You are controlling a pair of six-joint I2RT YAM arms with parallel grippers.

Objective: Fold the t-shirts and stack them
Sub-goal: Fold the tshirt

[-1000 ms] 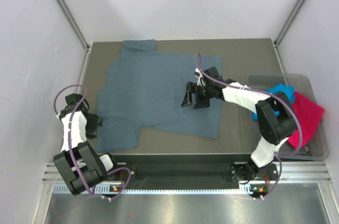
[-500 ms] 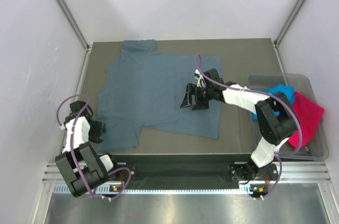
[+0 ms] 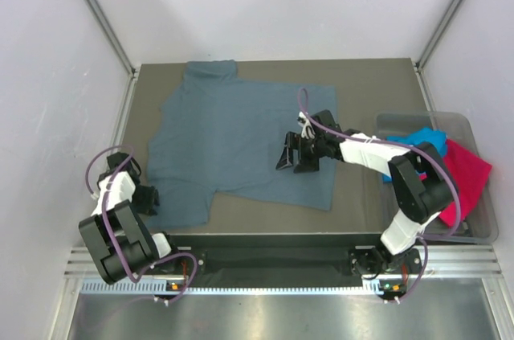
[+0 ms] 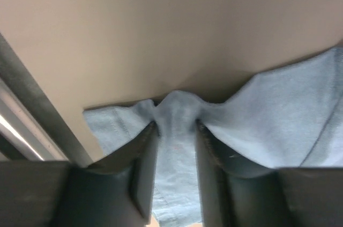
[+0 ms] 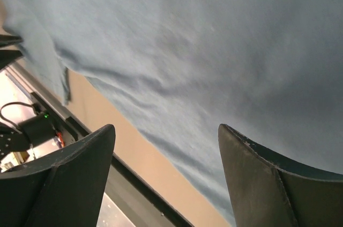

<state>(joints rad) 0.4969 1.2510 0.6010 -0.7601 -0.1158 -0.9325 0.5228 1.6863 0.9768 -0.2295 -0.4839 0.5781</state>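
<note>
At the table's [image 3: 377, 91] 8 o'clock, your left gripper [image 4: 176, 130] pinches a fold at the near-left sleeve of the slate-blue t-shirt [image 3: 233, 131], which lies spread mid-table. Toward the shirt's 3 o'clock, your right gripper [image 3: 293, 155] is poised with jaws wide, holding nothing. At 4 o'clock, the tub [image 3: 479, 231] holds the turquoise t-shirt [image 3: 426, 141] and magenta t-shirt [image 3: 470, 171].

Soft matt cloth tee [image 3: 233, 131], smooth matt table [image 3: 369, 91], clear glossy plastic tub [image 3: 393, 121]

Left arm [image 3: 112, 193], right arm [image 3: 365, 149]: white links, black joints, looped purple cables [image 3: 95, 159]; left gripper [image 4: 175, 130], right gripper [image 5: 166, 141] dark, wedge fingers [image 5: 64, 184]
</note>
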